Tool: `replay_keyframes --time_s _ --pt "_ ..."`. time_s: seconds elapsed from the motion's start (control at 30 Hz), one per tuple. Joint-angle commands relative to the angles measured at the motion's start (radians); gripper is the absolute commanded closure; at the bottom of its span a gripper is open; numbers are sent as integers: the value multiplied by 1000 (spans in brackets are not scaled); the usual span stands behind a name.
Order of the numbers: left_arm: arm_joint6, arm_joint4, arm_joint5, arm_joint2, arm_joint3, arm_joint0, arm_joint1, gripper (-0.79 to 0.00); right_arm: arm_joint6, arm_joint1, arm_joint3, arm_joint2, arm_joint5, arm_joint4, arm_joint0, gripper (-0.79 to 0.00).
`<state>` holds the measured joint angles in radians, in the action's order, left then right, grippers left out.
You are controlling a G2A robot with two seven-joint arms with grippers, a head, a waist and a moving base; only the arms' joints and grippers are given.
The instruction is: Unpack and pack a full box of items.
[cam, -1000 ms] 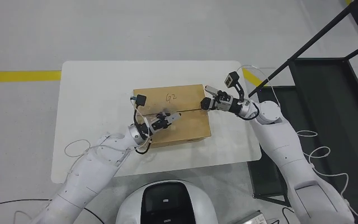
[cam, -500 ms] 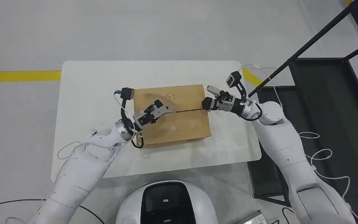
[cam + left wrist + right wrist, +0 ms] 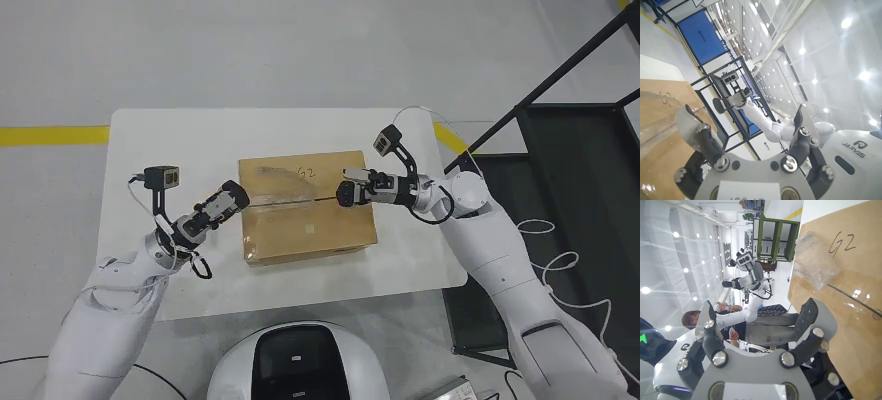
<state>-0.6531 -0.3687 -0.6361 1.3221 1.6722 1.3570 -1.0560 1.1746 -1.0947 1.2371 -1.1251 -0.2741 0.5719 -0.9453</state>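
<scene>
Sitting closed on the white counter, the cardboard box has a claw at either end.
Left claw hangs released, empty, just beside the box's left edge; right claw is spread, empty, over its right end. Crumpled clear tape lies on top.

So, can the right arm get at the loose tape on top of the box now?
Probably yes. The right arm hangs over the right end of the box, jaws open, and nothing lies between it and the loose tape.

Bright ceiling lights, streaky glare overhead.
</scene>
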Motion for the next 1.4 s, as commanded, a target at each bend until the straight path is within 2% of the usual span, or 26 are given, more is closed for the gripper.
replay_keyframes --time_s 0.0,0.17,0.43,0.57,0.73,1.07,1.17,1.37 --pt "-8 -29 -1 77 13 40 10 -785 -19 -7 -15 19 -16 -8 14 -785" --pt "-27 -85 -6 181 5 92 23 -785 -26 -8 -23 21 -21 -8 15 -785" --pt "-29 -135 -22 271 -37 140 29 -785 -66 -12 8 31 15 -11 10 -785" --pt "-3 -149 -21 327 -59 162 32 -785 -131 -42 48 112 66 3 65 -785" --pt "26 -168 1 382 -82 180 34 -785 -208 -87 26 230 83 -38 149 -785" --pt "24 -182 21 388 -86 178 33 -785 -217 -96 7 252 80 -56 164 -785" --pt "24 -182 21 388 -86 178 33 -785 -265 -97 8 248 95 -62 150 -785" --pt "24 -182 21 388 -86 178 33 -785 -309 -153 10 351 136 5 212 -785"
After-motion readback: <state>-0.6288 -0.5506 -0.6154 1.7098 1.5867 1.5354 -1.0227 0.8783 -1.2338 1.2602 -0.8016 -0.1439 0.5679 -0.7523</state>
